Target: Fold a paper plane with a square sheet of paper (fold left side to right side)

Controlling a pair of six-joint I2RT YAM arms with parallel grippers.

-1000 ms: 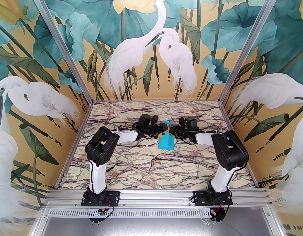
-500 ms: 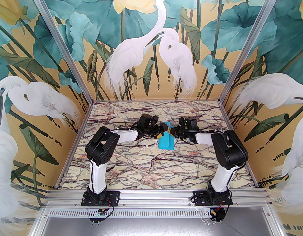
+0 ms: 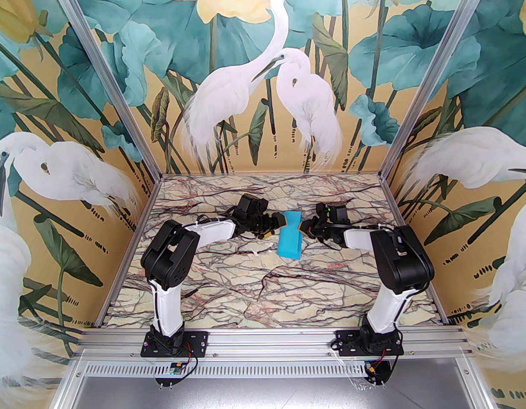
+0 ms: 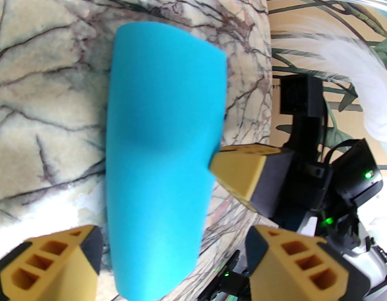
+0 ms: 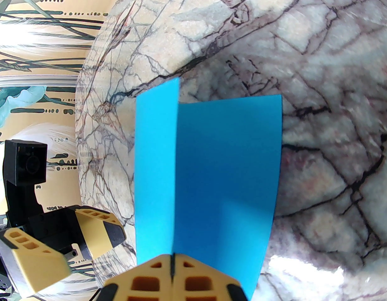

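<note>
Left hand [image 3: 276, 226] has pulled back leftward off the fold, fingers spread, just beside the blue sheet of paper [image 3: 290, 239] | right hand [image 5: 173, 262] pressed together, pinching the sheet of paper by the free edge of its raised flap | paper lies half-folded, one flap raised, on the counter [image 3: 229, 279] between both hands

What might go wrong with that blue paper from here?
The right jaws pinch only one end of the blue paper, so a pull might tear it or let it slip. The left jaws stand open, holding nothing, so the raised flap may spring back or crease crookedly.
</note>
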